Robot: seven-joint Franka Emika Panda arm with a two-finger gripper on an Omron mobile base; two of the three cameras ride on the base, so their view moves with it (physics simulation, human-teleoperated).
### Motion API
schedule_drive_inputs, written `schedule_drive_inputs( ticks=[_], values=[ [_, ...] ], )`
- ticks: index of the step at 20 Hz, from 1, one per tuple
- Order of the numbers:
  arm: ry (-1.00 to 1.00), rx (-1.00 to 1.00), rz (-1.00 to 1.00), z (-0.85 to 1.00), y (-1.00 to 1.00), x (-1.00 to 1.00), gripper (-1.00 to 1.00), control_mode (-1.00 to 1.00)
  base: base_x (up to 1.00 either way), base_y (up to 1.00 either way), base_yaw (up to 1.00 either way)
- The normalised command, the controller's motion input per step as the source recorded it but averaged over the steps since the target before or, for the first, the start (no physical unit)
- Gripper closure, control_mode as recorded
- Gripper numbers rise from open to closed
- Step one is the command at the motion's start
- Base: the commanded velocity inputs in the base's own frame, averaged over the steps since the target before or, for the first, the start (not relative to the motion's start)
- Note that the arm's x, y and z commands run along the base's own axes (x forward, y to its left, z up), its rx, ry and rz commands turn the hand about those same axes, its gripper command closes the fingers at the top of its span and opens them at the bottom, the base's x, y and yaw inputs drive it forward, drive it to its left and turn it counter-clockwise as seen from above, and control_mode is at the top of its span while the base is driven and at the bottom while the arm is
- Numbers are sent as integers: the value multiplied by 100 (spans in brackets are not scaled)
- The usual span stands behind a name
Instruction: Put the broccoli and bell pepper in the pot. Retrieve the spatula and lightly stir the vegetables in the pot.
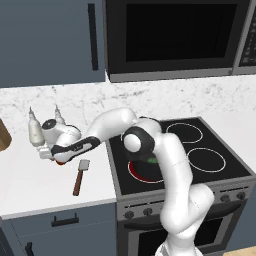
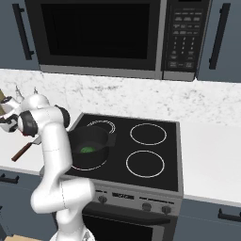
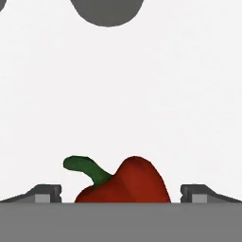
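The red bell pepper (image 3: 130, 183) with its green stem lies on the white counter, between the two fingertips (image 3: 47, 194) of my open gripper (image 3: 122, 194). From the left base view, the gripper (image 1: 51, 155) hangs low over the counter left of the stove, right above the pepper (image 1: 60, 161). The spatula (image 1: 80, 176) lies just right of it, blade away from me; its handle (image 2: 21, 152) also shows past my arm. The black pot (image 2: 87, 146) stands on the front left burner with the broccoli (image 2: 86, 150) inside. My arm hides much of the pot (image 1: 145, 169).
Two white squeeze bottles (image 1: 35, 131) stand on the counter just behind the gripper. A brown wooden object (image 1: 2, 135) pokes in at the left edge. A microwave (image 2: 99, 35) hangs above the stove (image 2: 150, 146). A grey round shape (image 3: 108, 10) lies on the counter beyond the pepper.
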Motion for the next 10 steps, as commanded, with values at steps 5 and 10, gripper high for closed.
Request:
schedule_drive_inputs(
  ticks=[5, 10],
  values=[
    [12, -6, -2, -15, 0, 2, 100, -100, 0, 0, 0],
    [3, 0, -1, 8, -15, -6, 100, -100, 0, 0, 0]
  ],
)
